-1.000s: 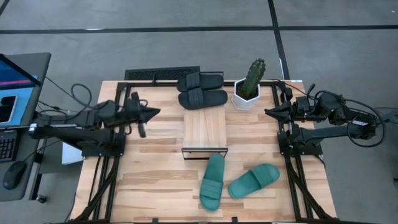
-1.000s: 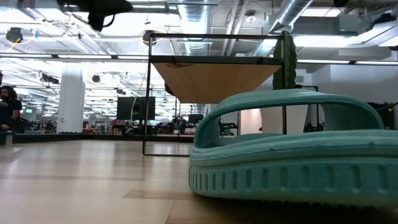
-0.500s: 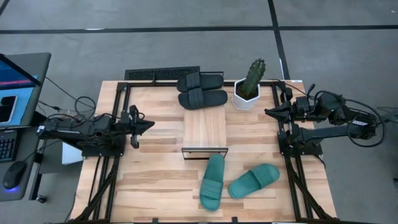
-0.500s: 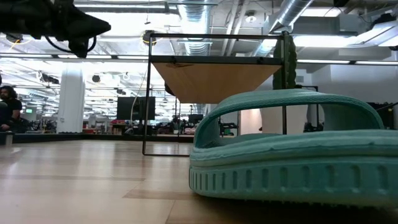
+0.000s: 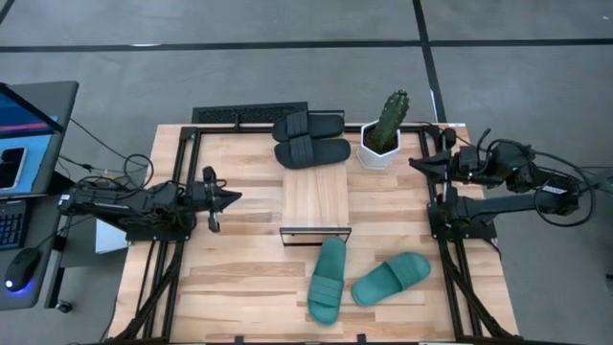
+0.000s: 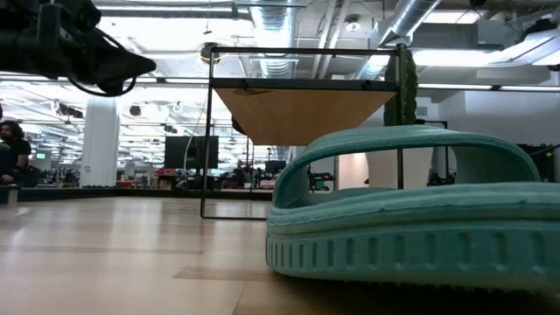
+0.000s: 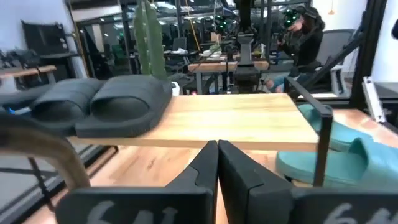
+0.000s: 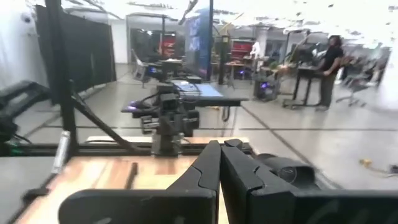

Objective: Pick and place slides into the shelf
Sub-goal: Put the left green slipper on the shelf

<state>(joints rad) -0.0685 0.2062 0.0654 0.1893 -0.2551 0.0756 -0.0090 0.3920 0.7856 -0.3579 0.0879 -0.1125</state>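
Two black slides (image 5: 309, 139) lie side by side, soles down, on the far end of the shelf (image 5: 316, 196); the left wrist view shows them as black slides (image 7: 106, 109) on the light plank (image 7: 242, 124). Two teal slides (image 5: 328, 278) (image 5: 391, 278) lie on the table near the shelf's front end, one filling the low view (image 6: 411, 210). My left gripper (image 5: 237, 196) is shut and empty, pointing level at the shelf from the table's left. My right gripper (image 5: 414, 163) is shut and empty, raised at the table's right side.
A cactus in a white pot (image 5: 384, 134) stands right of the black slides. A black grille (image 5: 249, 113) lies at the far edge. Black frame rails (image 5: 163, 268) run along both table sides. A desk with a laptop (image 5: 24, 125) stands left of the table. People show in the room beyond.
My left gripper has come down toward the table and shifted a little toward the front edge, staying shut and level. The slides and the shelf have kept their places.
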